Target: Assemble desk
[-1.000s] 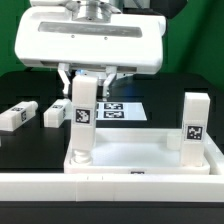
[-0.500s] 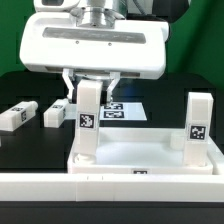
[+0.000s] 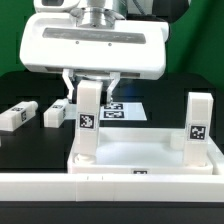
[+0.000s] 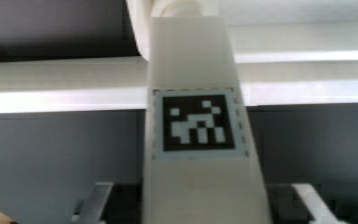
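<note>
Two loose legs (image 3: 12, 117) (image 3: 55, 113) are seen lying on the table (image 3: 30, 145) at the exterior view's left. Beside them, the held leg (image 3: 89, 120) is kept upright, the fingers (image 3: 67, 82) clamped on its top and its foot set at the desk top's (image 3: 140, 158) left corner. It is best held plumb, pressed down and turned gently until seated like the fitted leg (image 3: 197, 130) at the right.

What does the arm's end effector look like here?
The end effector has a wide, white, rounded-rectangular body with a grey groove along its front. Two slim pale fingers with dark edges hang beneath it. Above sits a grey cylindrical wrist flange. Cables but no markings show.
</note>
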{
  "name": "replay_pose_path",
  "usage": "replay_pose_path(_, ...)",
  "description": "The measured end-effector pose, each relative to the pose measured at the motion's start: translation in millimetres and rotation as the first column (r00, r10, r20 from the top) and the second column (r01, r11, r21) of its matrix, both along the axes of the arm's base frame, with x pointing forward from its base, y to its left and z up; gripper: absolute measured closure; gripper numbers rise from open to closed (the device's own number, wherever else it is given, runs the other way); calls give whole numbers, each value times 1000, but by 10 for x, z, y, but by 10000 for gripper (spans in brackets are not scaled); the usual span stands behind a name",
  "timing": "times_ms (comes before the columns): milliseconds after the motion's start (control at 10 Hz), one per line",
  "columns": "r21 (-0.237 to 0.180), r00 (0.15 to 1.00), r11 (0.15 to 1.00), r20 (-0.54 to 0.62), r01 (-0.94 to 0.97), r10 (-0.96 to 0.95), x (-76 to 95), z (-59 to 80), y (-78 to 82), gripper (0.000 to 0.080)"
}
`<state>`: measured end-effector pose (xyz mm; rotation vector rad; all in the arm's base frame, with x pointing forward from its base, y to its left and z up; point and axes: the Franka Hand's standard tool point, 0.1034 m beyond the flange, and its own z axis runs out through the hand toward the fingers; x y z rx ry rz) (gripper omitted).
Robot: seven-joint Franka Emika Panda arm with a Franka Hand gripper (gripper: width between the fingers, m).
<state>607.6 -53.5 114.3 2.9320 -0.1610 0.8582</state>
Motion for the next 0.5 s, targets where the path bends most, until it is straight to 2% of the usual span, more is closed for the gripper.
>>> replay_pose_path(500, -6, 1000, 1000, 9, 1, -1, 2, -7, -15, 509)
